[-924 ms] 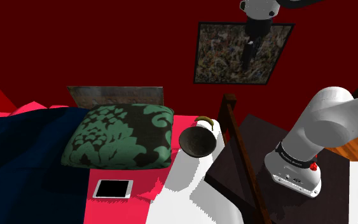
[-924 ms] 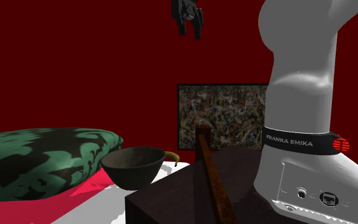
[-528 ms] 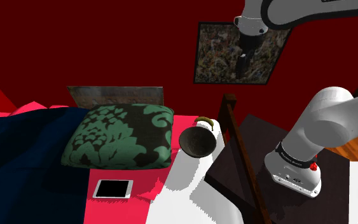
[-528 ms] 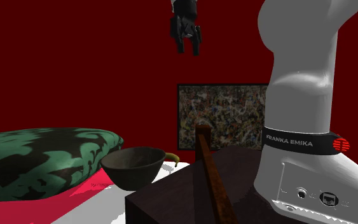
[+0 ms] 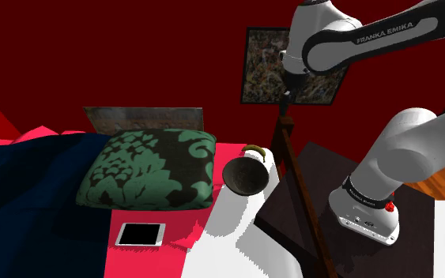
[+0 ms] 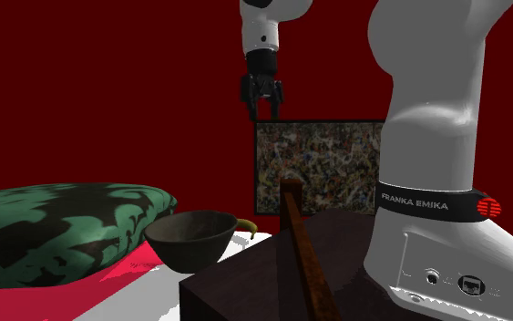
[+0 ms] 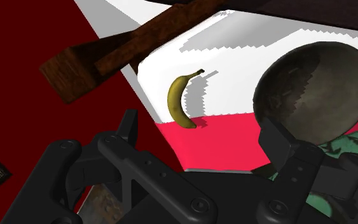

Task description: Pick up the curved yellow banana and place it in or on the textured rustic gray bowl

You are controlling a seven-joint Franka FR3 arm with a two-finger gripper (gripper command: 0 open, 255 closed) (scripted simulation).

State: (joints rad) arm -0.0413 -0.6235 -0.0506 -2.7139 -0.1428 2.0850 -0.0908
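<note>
- The dark red wall (image 5: pixel 133 47) runs behind everything.
- The bed with a red and white cover (image 5: pixel 228 245) spreads below it, with a dark blue blanket (image 5: pixel 23 197) lying over the side at the shoulder view's left.
- The white Franka arm with dark joints (image 5: pixel 406 158) rises from its base at the shoulder view's lower right and bends over toward the wall.
- The green and black leaf-patterned pillow (image 5: pixel 153 170) lies on the bed between the blanket and the bowl.
- The dark brown box-shaped stand (image 6: pixel 245 283) carries the arm's base, just beside the bed.
- The framed speckled picture (image 6: pixel 313 169) hangs on the wall above the stand.
- The brown wooden bedpost (image 5: pixel 292 174) stands between the stand and the bowl.
- The dark gray rough-surfaced round bowl (image 7: pixel 314 89) sits upright on the white part of the cover, by the pillow's corner.
- The white-framed, black-screened tablet (image 5: pixel 141 234) lies flat on the red part, in front of the pillow.
- The all-black two-finger gripper (image 6: pixel 261 114) hangs high in the air, in front of the picture's upper edge in the second exterior view; its fingers (image 7: pixel 131 124) stand spread apart, with nothing between them.
- The curved yellow banana (image 7: pixel 179 102) lies flat on the white cover near the bedpost, one end at the red strip, near the bowl but apart from it and well below the gripper.
</note>
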